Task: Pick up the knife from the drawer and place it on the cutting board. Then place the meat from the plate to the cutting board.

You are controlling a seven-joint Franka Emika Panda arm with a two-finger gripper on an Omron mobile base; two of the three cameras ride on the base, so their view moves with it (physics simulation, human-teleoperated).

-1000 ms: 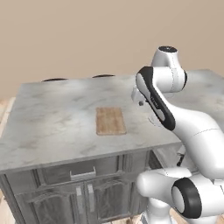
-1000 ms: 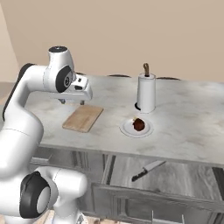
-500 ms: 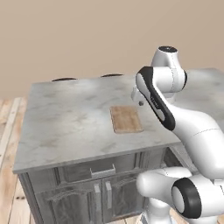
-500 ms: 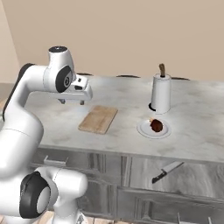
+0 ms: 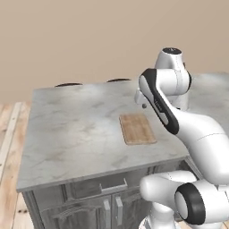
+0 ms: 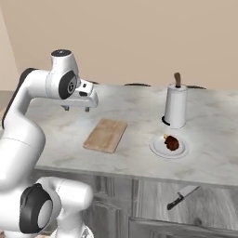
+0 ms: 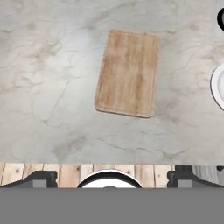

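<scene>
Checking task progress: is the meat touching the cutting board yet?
Apart. The right base view shows the meat on the plate, bare counter separating it from the cutting board.

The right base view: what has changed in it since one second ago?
The whole picture has slid right, so the base has driven, not the things. The gripper stays open above the counter, holding nothing. Cutting board bare, meat on the plate, knife in the open drawer.

The cutting board [image 5: 137,129] was seen lying flat on the marble tabletop [image 5: 71,134], with the tool [image 5: 142,99] held high, short of its near edge.
</scene>
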